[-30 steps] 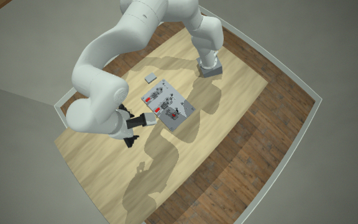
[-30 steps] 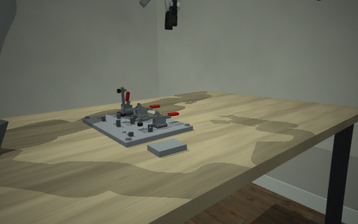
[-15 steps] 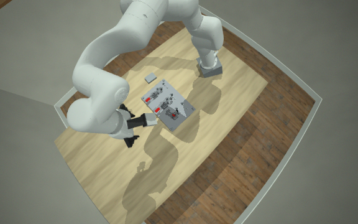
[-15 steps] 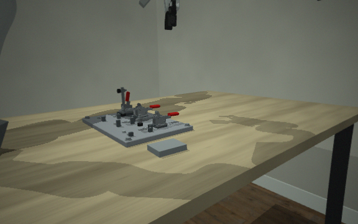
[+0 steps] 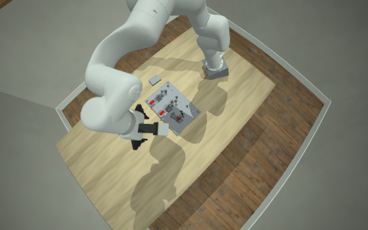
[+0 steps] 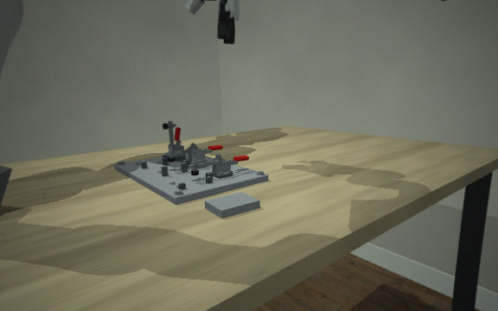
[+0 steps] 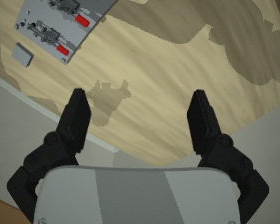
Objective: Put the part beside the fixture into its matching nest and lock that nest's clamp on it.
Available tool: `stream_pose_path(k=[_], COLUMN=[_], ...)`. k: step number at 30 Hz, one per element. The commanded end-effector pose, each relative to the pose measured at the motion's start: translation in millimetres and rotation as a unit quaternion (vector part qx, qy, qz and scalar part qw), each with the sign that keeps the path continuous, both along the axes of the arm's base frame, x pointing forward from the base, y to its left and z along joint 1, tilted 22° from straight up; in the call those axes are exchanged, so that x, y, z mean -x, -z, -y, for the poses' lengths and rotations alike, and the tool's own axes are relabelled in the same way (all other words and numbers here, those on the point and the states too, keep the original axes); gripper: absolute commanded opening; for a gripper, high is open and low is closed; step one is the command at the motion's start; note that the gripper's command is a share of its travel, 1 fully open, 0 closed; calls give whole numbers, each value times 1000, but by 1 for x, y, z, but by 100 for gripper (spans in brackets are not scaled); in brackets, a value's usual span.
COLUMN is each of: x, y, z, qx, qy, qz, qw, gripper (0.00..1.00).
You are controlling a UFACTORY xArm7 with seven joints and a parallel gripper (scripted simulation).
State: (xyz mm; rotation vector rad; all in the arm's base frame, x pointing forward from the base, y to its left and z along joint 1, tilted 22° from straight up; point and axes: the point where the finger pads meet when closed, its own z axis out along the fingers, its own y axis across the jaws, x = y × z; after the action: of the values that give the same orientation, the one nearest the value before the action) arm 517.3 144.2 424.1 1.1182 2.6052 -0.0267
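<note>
a flat grey part (image 6: 233,205) lies on the wooden table (image 6: 361,164) just beside the clamp fixture (image 6: 193,177), likely rigid and smooth-faced, best pinched across its narrower sides. high above, the gripper (image 7: 139,115) hangs wide open, holding nothing.

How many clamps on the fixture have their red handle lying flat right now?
2. On the fixture plate, the near clamp handle and the middle clamp handle lie flat. The far clamp handle stands upright. None seems hidden.
</note>
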Motion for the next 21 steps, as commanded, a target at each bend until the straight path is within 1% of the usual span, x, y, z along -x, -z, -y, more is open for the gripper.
stream_pose_path(k=[1, 2, 3, 4, 6, 7, 9, 10, 11, 12, 14, 15, 16, 18, 19, 20, 21], x=[10, 14, 14, 18, 19, 24, 24, 30, 30, 34, 35, 40, 41, 47, 47, 51, 53], y=[5, 9, 9, 12, 13, 17, 17, 22, 22, 26, 27, 31, 32, 37, 37, 41, 43], z=[-6, -8, -8, -10, -10, -13, -13, -15, -15, -17, -17, -19, -19, -21, -21, -22, -23], qx=[-24, -34, -34, -42, -44, -54, -54, -65, -65, -74, -76, -86, -87, -97, -98, -105, -109], qy=[62, 89, 89, 112, 117, 146, 146, 176, 176, 203, 207, 236, 239, 270, 272, 294, 305], qz=[20, 24, 24, 27, 28, 32, 32, 36, 36, 39, 40, 44, 44, 48, 48, 51, 52], qw=[998, 995, 995, 992, 992, 987, 987, 982, 982, 976, 974, 967, 966, 957, 956, 949, 945], gripper=[100, 100, 100, 100, 100, 100, 100, 100, 100, 100, 100, 100, 100, 100, 100, 100, 100])
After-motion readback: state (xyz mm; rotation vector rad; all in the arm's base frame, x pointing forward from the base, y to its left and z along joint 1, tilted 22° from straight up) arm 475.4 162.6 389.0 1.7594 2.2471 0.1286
